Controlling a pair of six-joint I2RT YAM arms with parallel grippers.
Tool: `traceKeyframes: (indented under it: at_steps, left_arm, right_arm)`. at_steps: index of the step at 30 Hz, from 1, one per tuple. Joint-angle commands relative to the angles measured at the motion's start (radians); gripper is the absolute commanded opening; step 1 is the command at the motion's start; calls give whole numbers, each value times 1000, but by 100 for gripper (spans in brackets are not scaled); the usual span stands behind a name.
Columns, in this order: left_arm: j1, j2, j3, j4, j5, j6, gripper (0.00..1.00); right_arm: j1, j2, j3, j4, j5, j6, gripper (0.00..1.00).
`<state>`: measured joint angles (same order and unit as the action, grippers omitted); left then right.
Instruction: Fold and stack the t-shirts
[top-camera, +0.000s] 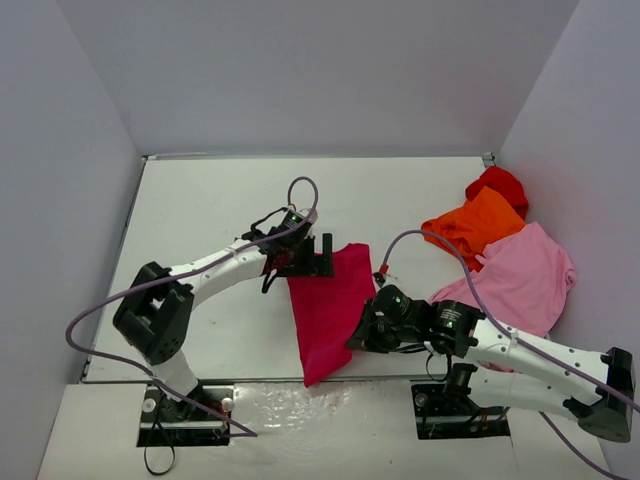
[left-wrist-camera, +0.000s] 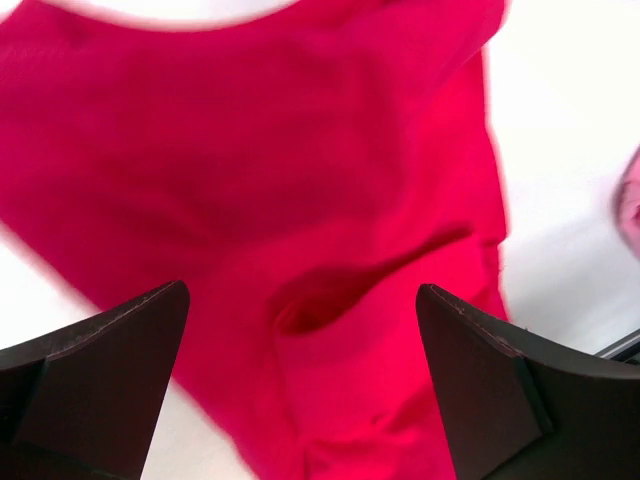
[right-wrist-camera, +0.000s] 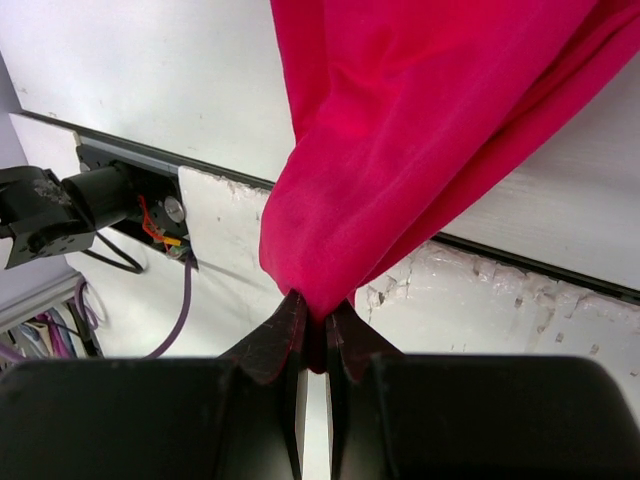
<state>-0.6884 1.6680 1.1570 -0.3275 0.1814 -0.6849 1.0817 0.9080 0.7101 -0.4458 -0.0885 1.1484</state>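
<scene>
Table (top-camera: 220, 200): white surface walled in grey on three sides, with both arm bases at its near edge
Raspberry-red t-shirt (top-camera: 330, 300): lies as a long, narrow folded strip in the middle of the table, running from the left gripper's fingers to the near edge, where its tip reaches the table's rim
Left gripper (top-camera: 318, 258): jaws spread wide at the far end of the strip; in the wrist view red cloth fills the space beyond the two dark fingers (left-wrist-camera: 110, 370), and nothing is caught between them
Right gripper (right-wrist-camera: 315, 310): jaws pressed together on a bunched fold of the raspberry-red cloth, which fans out from the pinch; seen from above it sits at the strip's right edge, toward the near end
Orange t-shirt (top-camera: 478, 225): crumpled at the far right, overlapping the pale pink one
Pale pink t-shirt (top-camera: 525, 275): spread loosely by the right wall, its near part behind the right arm
Bright red t-shirt (top-camera: 500, 183): bunched just behind the orange one, touching it
</scene>
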Motion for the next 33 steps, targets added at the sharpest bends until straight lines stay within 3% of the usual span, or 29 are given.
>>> traceKeyframes:
  at_steps: [1,3,4,5,6,7,16,23,30,33]
  left_arm:
    - [-6,44,138,53,53,61,97]
    - [-4,81,189,29,62,80,90]
    - [-2,99,208,18,68,81,77]
    - [0,116,224,10,75,79,59]
    - [0,124,226,7,86,71,24]
    - [0,129,223,9,92,61,3]
    - [6,142,63,166,170,-40,0]
    - [7,170,4,197,158,-54,0]
    - [17,63,-10,139,57,-20,0]
    - [15,-41,39,20,24,9,0]
  right_arm:
    - [5,28,9,18,46,5,0]
    - [5,37,11,18,48,2,0]
    - [4,41,12,18,49,-1,0]
    - [3,45,13,18,50,-5,0]
    - [2,51,13,18,48,-8,0]
    - [1,54,14,18,47,-11,0]
    - [-27,57,12,17,36,-34,0]
    - [-64,67,40,18,24,-68,0]
    - [-80,83,38,18,7,-81,0]
    - [-89,79,27,18,2,-83,0]
